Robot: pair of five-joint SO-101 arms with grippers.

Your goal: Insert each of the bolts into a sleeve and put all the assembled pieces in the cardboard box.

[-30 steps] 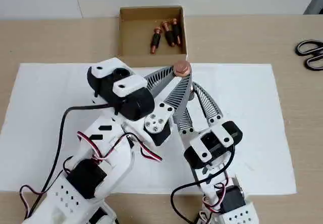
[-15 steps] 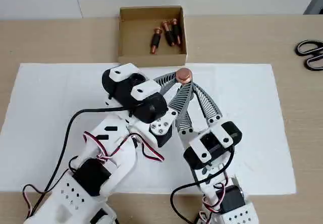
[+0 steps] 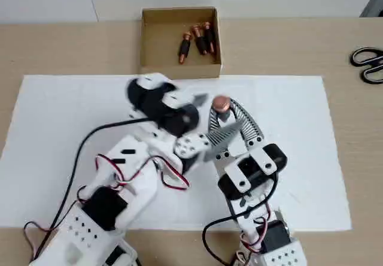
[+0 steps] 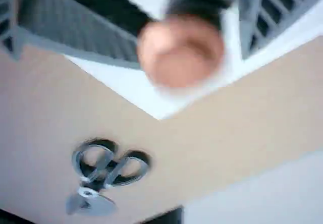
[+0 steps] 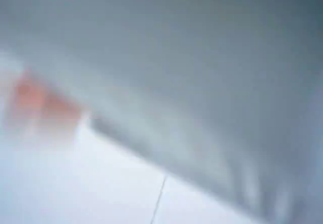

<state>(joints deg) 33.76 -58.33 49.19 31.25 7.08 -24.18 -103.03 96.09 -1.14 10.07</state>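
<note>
A copper-headed bolt [image 3: 221, 103] stands upright over the white paper, with a black sleeve [image 4: 197, 2] below its head. My right gripper [image 3: 221, 107] reaches in from the near side and is shut on this piece. My left gripper [image 3: 224, 111] comes from the left and is open, its grey fingers [image 4: 55, 27] spread to either side of the bolt head [image 4: 180, 50]. The right wrist view gives a blurred copper patch [image 5: 40, 103] beside a grey mass. The cardboard box [image 3: 157, 38] at the table's far edge holds three assembled pieces [image 3: 184, 47].
A white paper sheet [image 3: 60, 128] covers the middle of the wooden table. Scissors [image 3: 368, 64] lie at the far right, and they appear beyond the bolt as scissors [image 4: 108, 166] in the left wrist view. Both arms crowd the centre.
The left arm has swung right and its fingers have spread off the bolt. The bolt head has shifted a little toward the arms. The right arm has hardly moved.
</note>
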